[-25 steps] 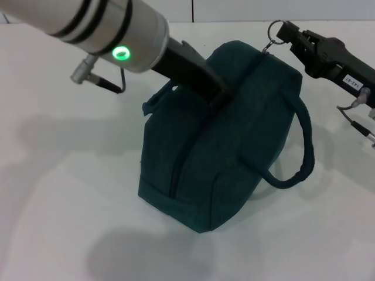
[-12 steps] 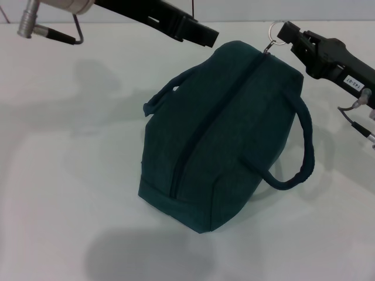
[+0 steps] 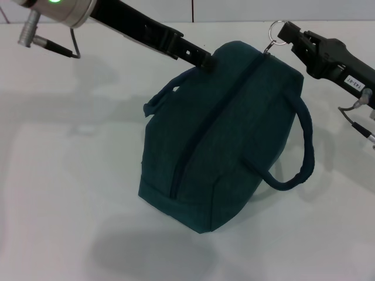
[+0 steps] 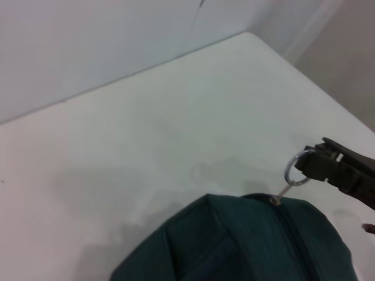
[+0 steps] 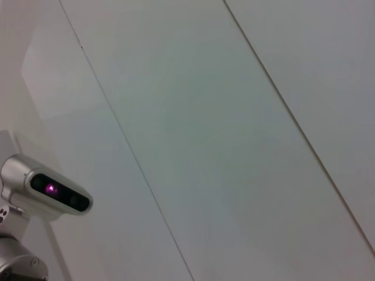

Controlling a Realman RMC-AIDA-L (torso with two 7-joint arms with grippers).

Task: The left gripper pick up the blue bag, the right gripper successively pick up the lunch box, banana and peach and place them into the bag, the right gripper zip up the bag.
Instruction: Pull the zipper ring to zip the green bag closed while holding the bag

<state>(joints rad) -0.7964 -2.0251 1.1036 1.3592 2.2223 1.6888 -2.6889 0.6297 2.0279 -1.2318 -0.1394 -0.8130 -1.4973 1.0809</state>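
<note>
The blue bag (image 3: 222, 140) (image 4: 246, 246) stands on the white table, its zipper run shut along the top. My right gripper (image 3: 288, 32) (image 4: 313, 163) is at the bag's far right end, shut on the ring zipper pull (image 3: 271, 29) (image 4: 287, 172), which is held up off the fabric. My left gripper (image 3: 205, 60) reaches in from the back left, its tip against the bag's upper far edge, next to the left loop handle (image 3: 161, 96). The other handle (image 3: 304, 152) hangs at the right side. The lunch box, banana and peach are out of view.
Bare white table (image 3: 64, 193) surrounds the bag on every side. A pale wall stands behind the table's far edge (image 4: 146, 64). The right wrist view shows only wall panels and a silver camera unit (image 5: 58, 193).
The left arm lifted off the bag's top and swung up toward the back left, then came down again to the bag's upper far edge. The right gripper and the bag stayed put.
</note>
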